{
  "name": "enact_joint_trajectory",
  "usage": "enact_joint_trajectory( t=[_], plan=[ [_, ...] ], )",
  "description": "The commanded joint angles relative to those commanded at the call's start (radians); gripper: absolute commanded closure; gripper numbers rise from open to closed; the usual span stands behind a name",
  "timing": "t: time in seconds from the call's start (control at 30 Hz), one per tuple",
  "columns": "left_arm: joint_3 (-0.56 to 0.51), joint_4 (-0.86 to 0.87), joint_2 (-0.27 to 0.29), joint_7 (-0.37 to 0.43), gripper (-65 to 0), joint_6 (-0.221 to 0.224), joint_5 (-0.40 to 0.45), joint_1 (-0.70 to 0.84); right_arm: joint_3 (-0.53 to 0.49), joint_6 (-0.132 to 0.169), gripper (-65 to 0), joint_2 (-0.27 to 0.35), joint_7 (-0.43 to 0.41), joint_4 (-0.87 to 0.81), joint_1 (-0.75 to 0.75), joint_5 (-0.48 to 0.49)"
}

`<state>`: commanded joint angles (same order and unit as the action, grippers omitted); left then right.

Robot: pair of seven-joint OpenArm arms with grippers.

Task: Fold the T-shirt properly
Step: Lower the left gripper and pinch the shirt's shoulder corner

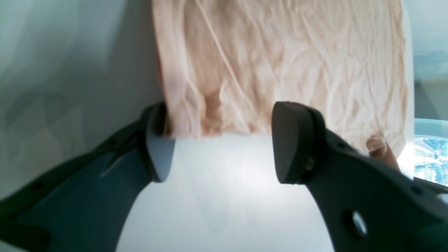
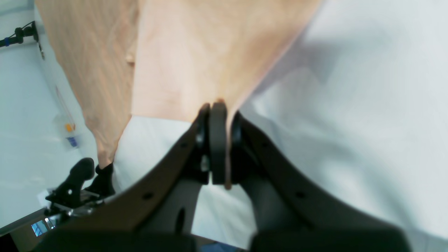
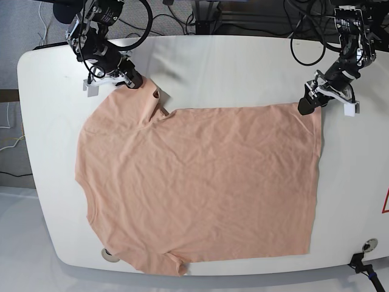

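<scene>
My right gripper was closed on the T-shirt, upper left. My left stood wide open over its upper-right corner.

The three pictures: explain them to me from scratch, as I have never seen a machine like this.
This is a robot with two arms, each ending in an end effector, a two-fingered grasping part. The base view looks down on a white table with a large salmon-pink T-shirt spread over it, somewhat wrinkled. The arm on that picture's left is the robot's right.

The other two pictures come from cameras on the wrists. In the right wrist view, the right end effector is closed on a fold of the shirt. In the left wrist view, the fingers of the left end effector stand apart at the shirt's edge, so nothing is clamped there.
</scene>
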<state>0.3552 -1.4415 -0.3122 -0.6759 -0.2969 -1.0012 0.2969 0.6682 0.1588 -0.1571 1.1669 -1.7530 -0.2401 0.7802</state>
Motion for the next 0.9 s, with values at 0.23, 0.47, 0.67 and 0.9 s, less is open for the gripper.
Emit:
enact_joint_trajectory(
  t=[0.23,0.47,0.67,0.9],
  plan=[
    [0.0,0.021,0.0,0.0,-40.0,0.0,0.003,-0.021,0.0,0.0,0.0,0.0,0.0,0.0,0.0,0.0],
    [0.0,0.026,0.0,0.003,-12.6,0.0,0.003,-0.023,0.0,0.002,0.0,0.0,0.0,0.002,0.0,0.0],
    [0.002,0.026,0.0,0.003,-3.9,-0.003,0.0,-0.023,0.0,0.002,0.0,0.0,0.0,-0.002,0.0,0.0],
    [0.002,0.023,-0.006,0.002,0.0,-0.005,-0.003,-0.018,0.0,0.002,0.0,0.0,0.0,-0.002,-0.003,0.0]
  ],
)
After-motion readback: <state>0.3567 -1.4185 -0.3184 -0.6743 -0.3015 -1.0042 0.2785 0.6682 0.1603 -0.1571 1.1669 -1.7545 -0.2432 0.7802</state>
